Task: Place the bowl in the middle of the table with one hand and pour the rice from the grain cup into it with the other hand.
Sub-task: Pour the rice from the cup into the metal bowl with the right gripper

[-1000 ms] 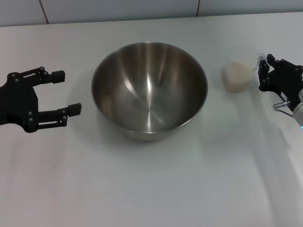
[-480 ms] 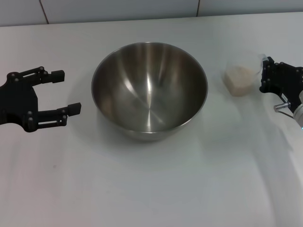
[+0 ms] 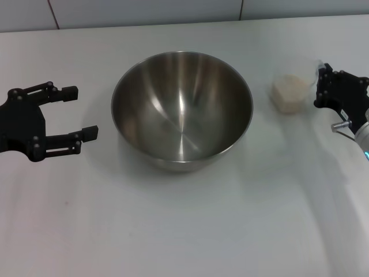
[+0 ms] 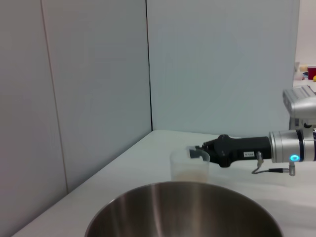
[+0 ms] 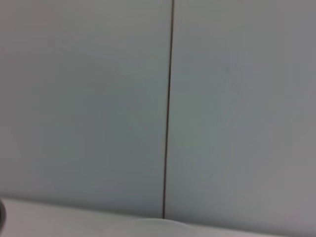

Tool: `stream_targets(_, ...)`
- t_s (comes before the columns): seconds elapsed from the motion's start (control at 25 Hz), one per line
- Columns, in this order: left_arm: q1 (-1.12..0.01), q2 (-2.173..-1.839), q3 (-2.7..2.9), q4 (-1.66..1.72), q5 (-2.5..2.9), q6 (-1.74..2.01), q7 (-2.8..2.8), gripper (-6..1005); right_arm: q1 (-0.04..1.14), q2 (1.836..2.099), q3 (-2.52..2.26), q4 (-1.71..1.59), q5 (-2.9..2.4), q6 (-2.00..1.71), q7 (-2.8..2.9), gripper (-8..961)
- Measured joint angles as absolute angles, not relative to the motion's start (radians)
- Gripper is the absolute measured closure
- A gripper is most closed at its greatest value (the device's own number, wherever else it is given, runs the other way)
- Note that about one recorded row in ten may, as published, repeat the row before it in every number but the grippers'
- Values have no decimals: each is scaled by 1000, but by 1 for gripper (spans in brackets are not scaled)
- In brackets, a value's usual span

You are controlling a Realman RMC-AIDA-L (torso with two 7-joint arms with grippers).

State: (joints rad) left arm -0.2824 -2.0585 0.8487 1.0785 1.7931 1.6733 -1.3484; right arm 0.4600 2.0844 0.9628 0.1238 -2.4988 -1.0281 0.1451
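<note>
The right black tool (image 3: 320, 86) grips the small clear plastic cup (image 3: 290, 92) of pale rice (image 3: 289, 90) near the white worktop's (image 3: 184, 231) right edge; the left tool (image 3: 81, 112) stands open beside the large steel bowl (image 3: 182, 109).

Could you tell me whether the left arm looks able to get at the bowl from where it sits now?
Probably yes: the left tool sits open beside the bowl, facing it across bare table, with nothing between them.
</note>
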Motion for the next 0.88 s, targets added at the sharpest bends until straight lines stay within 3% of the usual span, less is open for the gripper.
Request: stream_targets(0.88, -258, -2065, 841, 1038, 1783, 1663, -1337, 173, 512, 2070, 976, 225, -2507, -1215, 120, 945)
